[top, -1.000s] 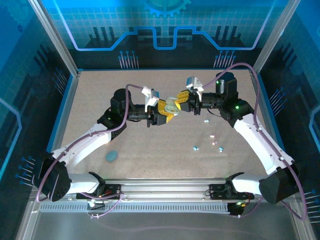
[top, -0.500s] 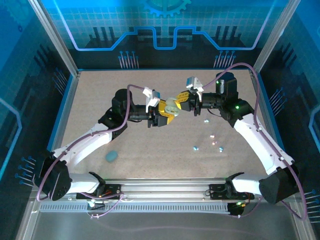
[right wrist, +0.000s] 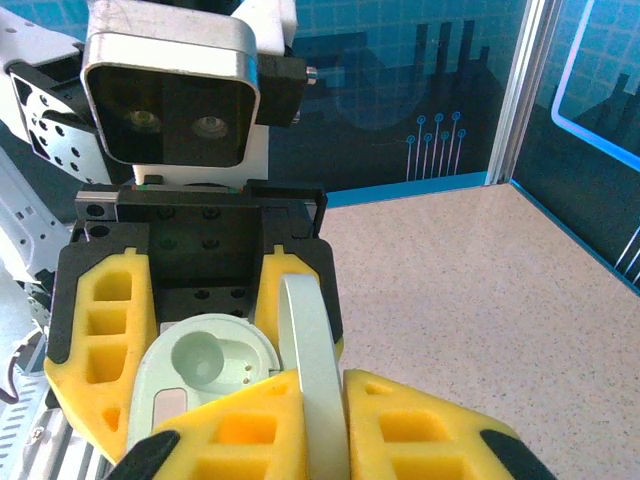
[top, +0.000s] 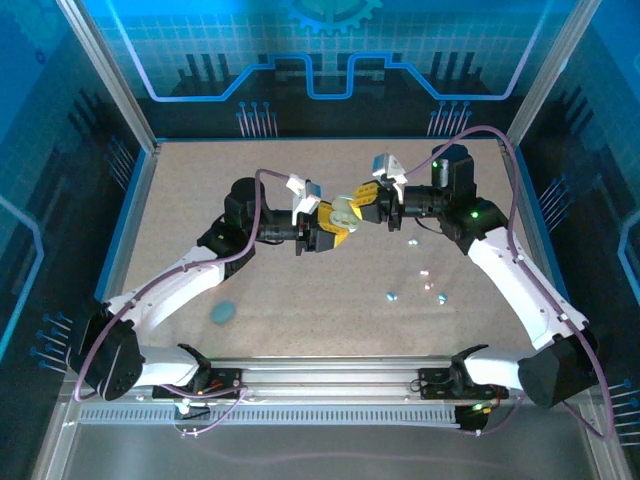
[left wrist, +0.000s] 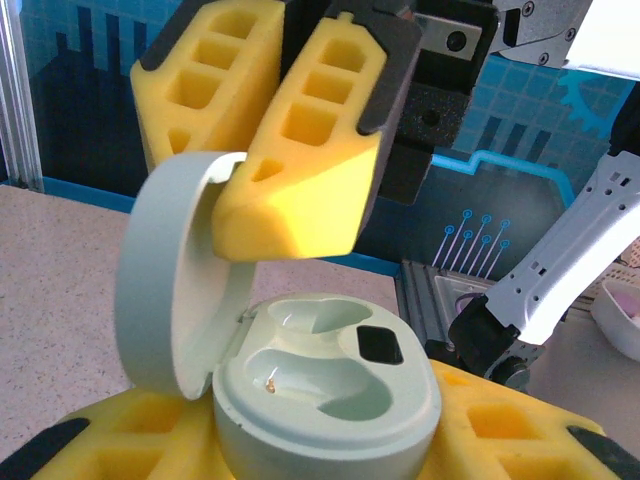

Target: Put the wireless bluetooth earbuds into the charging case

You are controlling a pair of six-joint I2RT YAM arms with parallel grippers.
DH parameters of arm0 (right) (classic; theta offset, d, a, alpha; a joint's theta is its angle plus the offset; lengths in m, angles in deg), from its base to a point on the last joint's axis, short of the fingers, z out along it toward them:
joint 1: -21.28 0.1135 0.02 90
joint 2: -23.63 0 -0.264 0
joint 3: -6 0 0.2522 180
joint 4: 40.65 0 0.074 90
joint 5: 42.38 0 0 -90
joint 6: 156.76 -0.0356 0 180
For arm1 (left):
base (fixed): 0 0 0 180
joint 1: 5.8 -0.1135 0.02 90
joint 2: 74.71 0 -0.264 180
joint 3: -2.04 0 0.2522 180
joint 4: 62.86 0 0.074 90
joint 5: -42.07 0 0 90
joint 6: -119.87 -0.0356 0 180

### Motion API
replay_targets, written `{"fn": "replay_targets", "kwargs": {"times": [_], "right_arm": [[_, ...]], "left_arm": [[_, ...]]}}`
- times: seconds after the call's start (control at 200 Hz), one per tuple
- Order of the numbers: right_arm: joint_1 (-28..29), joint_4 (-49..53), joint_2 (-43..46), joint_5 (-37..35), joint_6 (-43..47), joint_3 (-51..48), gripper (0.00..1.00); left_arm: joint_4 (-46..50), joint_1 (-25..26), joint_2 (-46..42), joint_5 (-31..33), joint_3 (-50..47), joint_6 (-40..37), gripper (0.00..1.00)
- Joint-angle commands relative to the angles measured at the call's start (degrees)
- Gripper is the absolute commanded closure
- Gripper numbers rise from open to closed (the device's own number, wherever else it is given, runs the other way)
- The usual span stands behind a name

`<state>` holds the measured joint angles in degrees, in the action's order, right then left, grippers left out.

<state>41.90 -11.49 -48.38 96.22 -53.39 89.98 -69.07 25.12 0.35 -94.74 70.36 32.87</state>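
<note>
Two arms meet above the middle of a speckled beige tabletop [top: 190, 190]. The left gripper [top: 328, 228], with yellow foam-padded fingers, is clamped on the base of a pale grey-green oval charging case [left wrist: 330, 400], which is held clear of the surface. The case stands open, its two moulded wells facing up. The right gripper [right wrist: 318, 425], padded likewise, is closed narrowly on the rim of the hinged lid [left wrist: 165, 290], which stands upright beside the base. The tiny bead-like earbuds [top: 392, 296], pale blue, pink and whitish, lie scattered on the tabletop beside the right forearm, well apart from the case. A small teal oval pebble-shaped object [top: 222, 312] lies near the left forearm.
</note>
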Motion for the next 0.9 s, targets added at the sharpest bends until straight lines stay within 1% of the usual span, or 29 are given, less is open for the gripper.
{"fn": "replay_targets", "kwargs": {"times": [0.0, 0.1, 0.165, 0.275, 0.45, 0.68, 0.795, 0.83, 0.895], "right_arm": [[0.65, 1.6, 0.29, 0.5, 0.24, 1.67, 0.78], [0.52, 1.46, 0.67, -0.3, 0.08, 1.42, 0.76], [0.41, 1.43, 0.81, -0.73, -0.29, 1.33, 0.69], [-0.09, 0.18, 1.2, -2.74, -3.16, 1.36, 0.63], [-1.61, -0.82, 2.12, -4.39, -6.9, 0.84, 0.6], [-1.82, 1.56, 0.7, -1.81, -5.89, 1.72, 0.58], [-2.03, 1.13, 0.92, -1.67, -7.38, 2.11, 0.56], [-2.08, 0.52, 1.43, -1.67, -8.29, 2.35, 0.54], [-2.12, -0.8, 3.03, -2.16, -10.45, 2.64, 0.46]], "left_arm": [[-1.67, 0.05, 0.52, 0.37, 0.48, -0.41, 0.61], [-2.05, 0.14, 0.42, 0.32, 0.43, -0.26, 0.62], [-2.13, 0.13, 0.43, 0.28, 0.42, -0.28, 0.62], [-2.46, 0.12, 0.39, 0.73, 0.29, -0.29, 0.62], [-3.2, 0.07, 0.43, 1.14, -0.07, -0.12, 0.62], [-4.07, 0.1, 0.61, 0.58, 0.01, 0.53, 0.63], [-4.12, 0.11, 0.43, 1.1, -0.16, 0.6, 0.63], [-4.15, 0.11, 0.27, 1.58, -0.32, 0.47, 0.63], [-4.27, 0.11, -0.04, 3.47, -0.72, 0.34, 0.63]]}}
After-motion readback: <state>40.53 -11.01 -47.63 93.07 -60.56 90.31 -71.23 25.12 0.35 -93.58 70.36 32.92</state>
